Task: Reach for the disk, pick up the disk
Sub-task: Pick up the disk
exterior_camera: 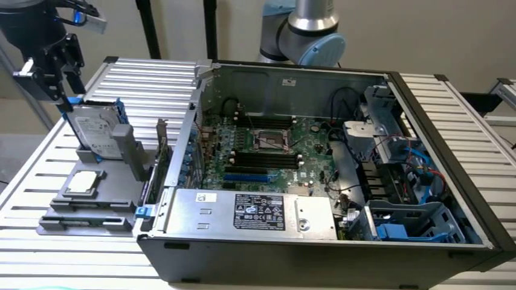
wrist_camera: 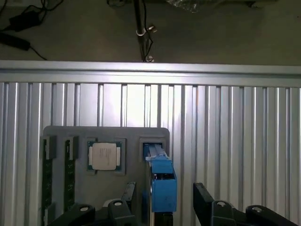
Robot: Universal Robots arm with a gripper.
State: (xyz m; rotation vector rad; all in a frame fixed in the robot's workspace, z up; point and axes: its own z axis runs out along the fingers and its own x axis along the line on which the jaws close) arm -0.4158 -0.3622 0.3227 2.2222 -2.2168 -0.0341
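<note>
Pincer (exterior_camera: 53, 81) wide open, empty, lined up over disk (exterior_camera: 93, 130); disk upright in grey holder (exterior_camera: 113, 181), top edge exposed for grasp.

The disk (exterior_camera: 91, 132) stood upright on its edge in a slot of a grey holder, to the exterior view's left of an open computer case. It was flat and silver-grey, with a white printed label and bright blue rails.
</note>
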